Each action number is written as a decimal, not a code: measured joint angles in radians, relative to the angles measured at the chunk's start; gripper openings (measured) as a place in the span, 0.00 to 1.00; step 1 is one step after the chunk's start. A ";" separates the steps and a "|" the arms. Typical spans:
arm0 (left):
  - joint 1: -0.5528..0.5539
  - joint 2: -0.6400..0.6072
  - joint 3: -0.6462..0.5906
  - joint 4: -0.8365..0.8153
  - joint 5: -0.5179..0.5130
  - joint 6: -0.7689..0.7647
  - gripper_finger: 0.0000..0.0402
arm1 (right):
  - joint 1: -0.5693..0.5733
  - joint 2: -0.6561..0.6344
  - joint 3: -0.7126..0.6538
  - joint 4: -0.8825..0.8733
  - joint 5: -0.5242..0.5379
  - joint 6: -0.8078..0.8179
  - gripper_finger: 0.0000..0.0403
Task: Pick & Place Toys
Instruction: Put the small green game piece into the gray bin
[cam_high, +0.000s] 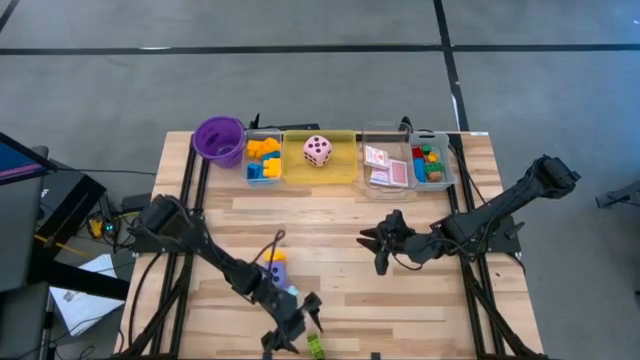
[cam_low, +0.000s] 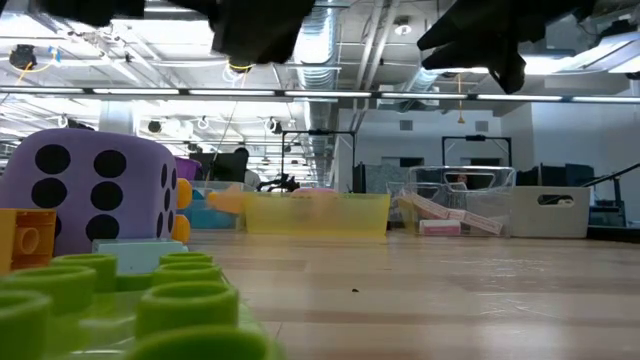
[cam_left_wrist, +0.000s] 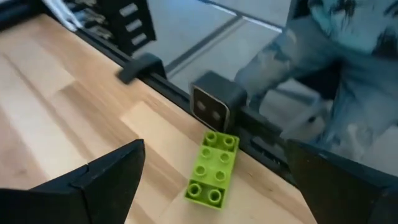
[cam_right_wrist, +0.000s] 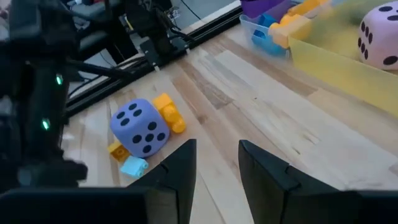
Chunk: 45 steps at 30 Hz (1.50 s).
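Note:
A lime-green block (cam_left_wrist: 212, 167) lies flat on the table at its near edge, and also shows in the high view (cam_high: 314, 346) and close up in the low view (cam_low: 130, 310). My left gripper (cam_high: 296, 326) is open wide above it, one finger on each side, not touching. A purple dotted die (cam_high: 275, 270) sits on the table with a yellow-orange block (cam_right_wrist: 168, 112) and a small light-blue piece (cam_right_wrist: 132, 166) beside it. My right gripper (cam_high: 379, 248) hovers at mid-table, a little open and empty. A pink die (cam_high: 318, 151) lies in the yellow tray (cam_high: 345, 170).
Along the far edge stand a purple cup (cam_high: 219, 138), a clear tray of yellow and blue blocks (cam_high: 263, 160), the yellow tray, a clear tray with pink cards (cam_high: 386, 166) and a clear tray of red and green blocks (cam_high: 430, 162). Bare wood lies between the arms.

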 joint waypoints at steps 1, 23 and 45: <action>-0.004 0.019 0.007 0.001 0.000 0.015 0.94 | 0.000 0.000 0.000 0.004 0.001 0.006 0.28; 0.014 0.202 0.098 -0.057 0.000 0.089 0.92 | 0.019 0.000 0.000 0.059 -0.004 0.036 0.28; 0.008 0.202 0.098 -0.079 0.060 0.028 0.48 | 0.045 0.000 0.000 0.058 -0.003 0.036 0.28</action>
